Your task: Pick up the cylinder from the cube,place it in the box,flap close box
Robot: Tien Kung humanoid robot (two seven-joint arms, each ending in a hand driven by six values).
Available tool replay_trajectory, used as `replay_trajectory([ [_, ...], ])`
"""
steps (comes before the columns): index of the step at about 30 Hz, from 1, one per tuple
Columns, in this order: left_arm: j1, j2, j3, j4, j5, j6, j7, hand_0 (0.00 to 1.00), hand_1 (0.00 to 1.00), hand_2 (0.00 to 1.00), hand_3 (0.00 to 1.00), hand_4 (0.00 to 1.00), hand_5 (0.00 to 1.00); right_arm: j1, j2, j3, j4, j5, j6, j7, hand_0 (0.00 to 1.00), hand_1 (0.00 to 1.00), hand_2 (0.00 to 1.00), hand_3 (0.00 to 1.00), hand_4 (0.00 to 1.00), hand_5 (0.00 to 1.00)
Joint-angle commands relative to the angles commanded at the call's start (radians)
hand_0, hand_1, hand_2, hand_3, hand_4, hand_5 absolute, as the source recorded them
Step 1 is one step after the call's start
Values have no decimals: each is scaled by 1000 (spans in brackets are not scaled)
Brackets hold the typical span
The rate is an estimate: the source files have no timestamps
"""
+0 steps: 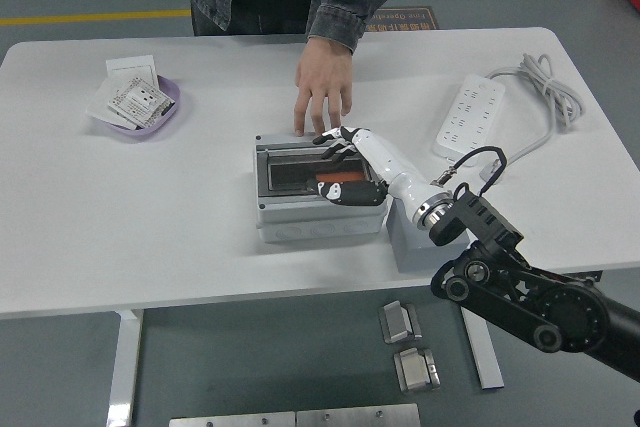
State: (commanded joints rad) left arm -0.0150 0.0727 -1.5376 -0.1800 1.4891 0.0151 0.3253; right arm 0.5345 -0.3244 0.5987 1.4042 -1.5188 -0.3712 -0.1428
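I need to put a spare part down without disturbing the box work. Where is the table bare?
Bare: the wide stretch left of the grey box, below the purple dish down to the near edge. Crowded: around the box, where the right hand and the person's hand meet.

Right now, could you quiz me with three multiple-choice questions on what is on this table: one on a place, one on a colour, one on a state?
1. Where is the power strip?
A. far right
B. far left
C. inside the box

2. What colour is the bowl of paper packets?
A. red
B. purple
C. green

3. What is the person's hand doing?
A. holding a cup
B. gripping the cable
C. fingertips down at the box's far edge

Key: 1 A, it lies right of the box; 2 B, its rim is purple; 3 C, fingers touch there, beside the robot's right hand.
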Motion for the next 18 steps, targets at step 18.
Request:
replay_trajectory([
  [18,16,-4,-4,0,-8,2,3,641,639,480,608,654,307,-280,15,412,95,-158,-50,72,719,614,648,726,677,512],
])
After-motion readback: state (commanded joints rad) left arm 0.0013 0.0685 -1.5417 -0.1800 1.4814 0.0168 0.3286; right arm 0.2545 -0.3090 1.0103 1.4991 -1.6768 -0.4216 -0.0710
